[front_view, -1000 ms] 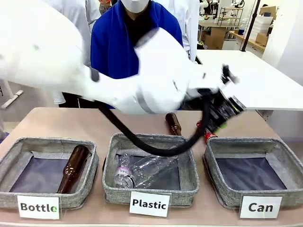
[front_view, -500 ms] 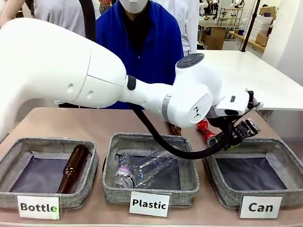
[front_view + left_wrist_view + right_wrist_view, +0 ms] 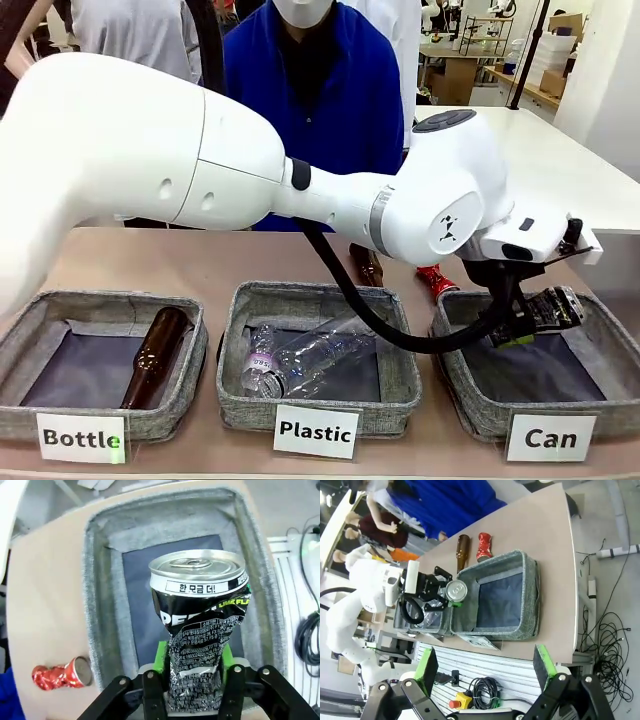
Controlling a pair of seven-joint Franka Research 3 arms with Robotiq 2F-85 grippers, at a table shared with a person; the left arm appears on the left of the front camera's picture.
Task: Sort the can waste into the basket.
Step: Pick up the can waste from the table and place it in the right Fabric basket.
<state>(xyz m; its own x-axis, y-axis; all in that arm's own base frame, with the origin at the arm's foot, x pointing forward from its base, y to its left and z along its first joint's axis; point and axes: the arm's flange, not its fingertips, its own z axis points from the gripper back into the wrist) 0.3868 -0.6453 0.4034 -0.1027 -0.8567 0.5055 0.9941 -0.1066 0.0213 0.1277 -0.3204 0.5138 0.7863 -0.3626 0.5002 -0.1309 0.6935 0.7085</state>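
Pointing lid-first toward basket, crushed can

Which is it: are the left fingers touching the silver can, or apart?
Apart. The left wrist view shows the green fingers opened away from both sides of the silver can.

Tan table, front view. 3 grey baskets in a row along near edge, small gaps btwn: Bottle basket at 8 o'clock from table ctr, Plastic basket at 6, Can basket at 4. Brown bottle lies on bare top at 12 o'clock of Plastic basket, just behind far rim. Red can, crushed, on bare top at 11 o'clock of Can basket, just beside its far-left corner. Bottle & red can near, not touching.
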